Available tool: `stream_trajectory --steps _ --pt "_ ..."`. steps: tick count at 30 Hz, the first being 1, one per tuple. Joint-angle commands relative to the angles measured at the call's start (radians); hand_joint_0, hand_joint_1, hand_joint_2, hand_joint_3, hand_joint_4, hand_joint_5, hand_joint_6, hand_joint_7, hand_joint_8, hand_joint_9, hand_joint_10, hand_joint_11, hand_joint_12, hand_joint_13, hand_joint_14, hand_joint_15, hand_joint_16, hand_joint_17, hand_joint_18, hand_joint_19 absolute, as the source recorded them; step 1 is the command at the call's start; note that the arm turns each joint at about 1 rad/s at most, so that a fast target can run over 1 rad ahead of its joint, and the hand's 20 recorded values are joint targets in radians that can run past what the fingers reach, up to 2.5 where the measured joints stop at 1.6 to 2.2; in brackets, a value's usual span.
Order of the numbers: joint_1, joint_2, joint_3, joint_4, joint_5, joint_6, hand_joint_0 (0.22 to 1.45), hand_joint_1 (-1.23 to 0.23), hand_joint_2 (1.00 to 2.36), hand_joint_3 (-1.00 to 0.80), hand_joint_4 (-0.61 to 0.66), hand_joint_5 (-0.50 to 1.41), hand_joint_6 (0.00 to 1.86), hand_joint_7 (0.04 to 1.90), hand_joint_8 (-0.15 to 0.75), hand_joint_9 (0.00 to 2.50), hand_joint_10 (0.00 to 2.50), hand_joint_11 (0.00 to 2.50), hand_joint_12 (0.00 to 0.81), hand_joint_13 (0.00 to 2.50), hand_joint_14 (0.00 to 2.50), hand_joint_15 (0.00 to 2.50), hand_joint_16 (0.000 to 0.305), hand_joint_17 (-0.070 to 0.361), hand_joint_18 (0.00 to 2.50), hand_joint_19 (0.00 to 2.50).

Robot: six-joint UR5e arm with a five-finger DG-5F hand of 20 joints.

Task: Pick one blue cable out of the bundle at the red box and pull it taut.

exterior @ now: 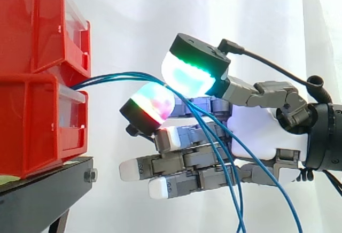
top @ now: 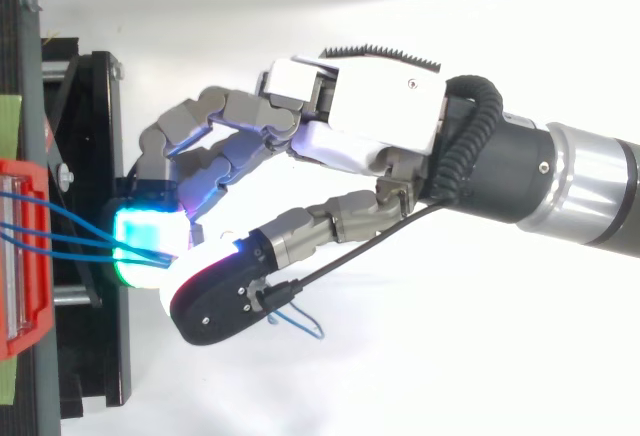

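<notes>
Pinch in place: glowing pads (exterior: 187, 75) of the grey-and-white robot hand (exterior: 262, 131) clamped on thin blue cables (exterior: 107, 77) near the stacked red plastic bins (exterior: 32, 110), apparently several strands, slightly bowed, so singling one out and tautening judged left.

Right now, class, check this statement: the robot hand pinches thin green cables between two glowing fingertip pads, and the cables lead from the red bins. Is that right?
One detail is wrong: the cables are blue, not green, as the side view shows. The rest holds: the robot hand pinches them between two glowing fingertip pads, and they lead from the red bins.
</notes>
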Motion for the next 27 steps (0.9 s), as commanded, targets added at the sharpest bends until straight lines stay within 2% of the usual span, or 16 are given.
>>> stream_trajectory --steps 1,5,7,9,14,17,20,23,24,25,26,27 --pt "0.001 0.000 0.000 0.000 0.000 0.000 0.60 -0.76 1.00 -0.50 0.10 -0.20 0.86 0.90 0.267 0.88 0.02 1.04 0.312 0.55 0.01 0.33 0.042 0.095 0.57 0.37" --pt "0.001 0.000 0.000 0.000 0.000 0.000 0.60 -0.72 1.00 -0.47 0.10 -0.20 0.86 0.92 0.276 0.89 0.01 1.04 0.317 0.55 0.01 0.33 0.043 0.096 0.57 0.38" --pt "0.001 0.000 0.000 0.000 0.000 0.000 0.64 -0.73 1.01 -0.41 0.10 -0.20 0.87 0.94 0.280 0.92 0.01 1.08 0.317 0.56 0.01 0.32 0.043 0.097 0.59 0.38" --pt "0.001 0.000 0.000 0.000 0.000 0.000 0.66 -0.76 1.02 -0.27 0.07 -0.20 0.89 0.98 0.287 0.95 0.01 1.12 0.321 0.59 0.01 0.34 0.043 0.096 0.60 0.38" --pt "0.001 0.000 0.000 -0.001 0.002 0.000 0.65 -0.78 1.02 -0.08 -0.01 -0.19 0.92 1.03 0.294 1.00 0.01 1.14 0.327 0.62 0.01 0.34 0.045 0.102 0.64 0.37" --pt "0.001 0.000 0.000 0.000 0.003 0.000 0.66 -0.79 1.01 -0.06 -0.03 -0.19 0.92 0.97 0.292 1.02 0.01 1.08 0.336 0.62 0.01 0.32 0.048 0.107 0.66 0.37" --pt "0.001 0.000 0.000 0.000 0.003 0.000 0.65 -0.79 1.00 -0.04 -0.02 -0.18 0.90 1.00 0.297 1.03 0.01 1.03 0.354 0.62 0.01 0.31 0.051 0.115 0.67 0.36" --pt "0.001 0.000 0.000 0.000 0.003 0.000 0.61 -0.75 1.14 -0.06 -0.02 -0.17 0.88 1.06 0.301 1.01 0.01 0.93 0.364 0.59 0.01 0.29 0.053 0.120 0.66 0.35" --pt "0.003 0.000 0.000 0.000 0.003 0.000 0.59 -0.73 1.23 -0.07 -0.01 -0.17 0.88 1.06 0.305 1.01 0.01 0.93 0.369 0.59 0.01 0.29 0.054 0.122 0.67 0.35" --pt "0.003 0.000 0.000 0.000 0.003 0.000 0.59 -0.72 1.24 -0.07 -0.01 -0.17 0.88 1.05 0.307 1.00 0.01 0.93 0.369 0.59 0.01 0.29 0.054 0.122 0.67 0.35" --pt "0.003 0.000 0.000 0.000 0.003 0.000 0.56 -0.71 1.36 -0.10 -0.01 -0.17 0.87 1.04 0.317 1.00 0.01 0.95 0.375 0.59 0.01 0.28 0.055 0.125 0.67 0.33" --pt "0.003 0.000 0.000 0.000 0.003 0.000 0.61 -0.75 1.22 -0.04 0.00 -0.17 0.87 1.03 0.310 0.99 0.01 0.97 0.370 0.58 0.01 0.28 0.054 0.121 0.66 0.33"
